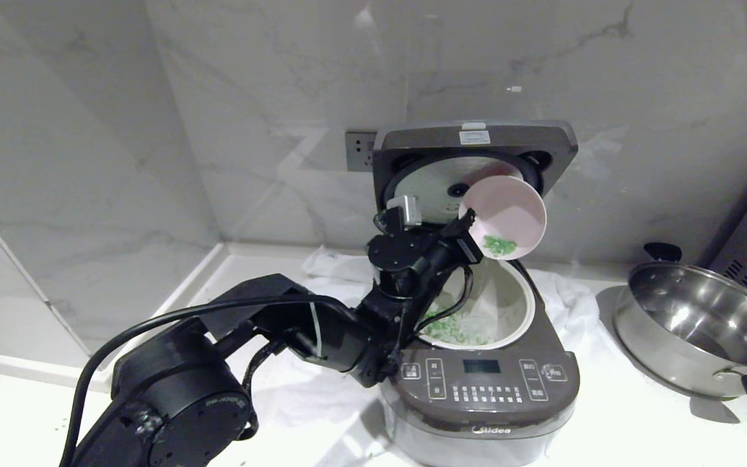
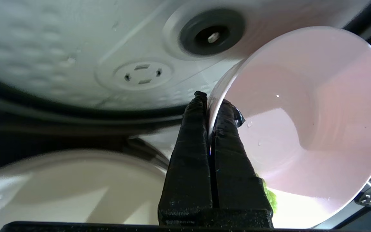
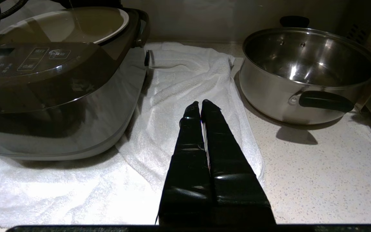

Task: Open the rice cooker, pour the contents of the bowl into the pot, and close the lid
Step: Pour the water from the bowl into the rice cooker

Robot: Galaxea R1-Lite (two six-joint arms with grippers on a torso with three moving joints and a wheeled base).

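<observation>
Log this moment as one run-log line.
step: pouring | left tool: shut on bowl rim, tipped over pot | contents: some in bowl, some in pot | lid: open | right tool: shut, idle

The dark brown rice cooker (image 1: 487,383) sits on the counter with its lid (image 1: 474,146) hinged upright, white inner plate facing forward. Its pale pot (image 1: 509,305) holds scattered green pieces (image 1: 454,327). Above the pot's rim, the small pink bowl (image 1: 509,217) is tipped steeply on its side, a few green bits (image 1: 500,245) clinging near its lower edge.
</observation>
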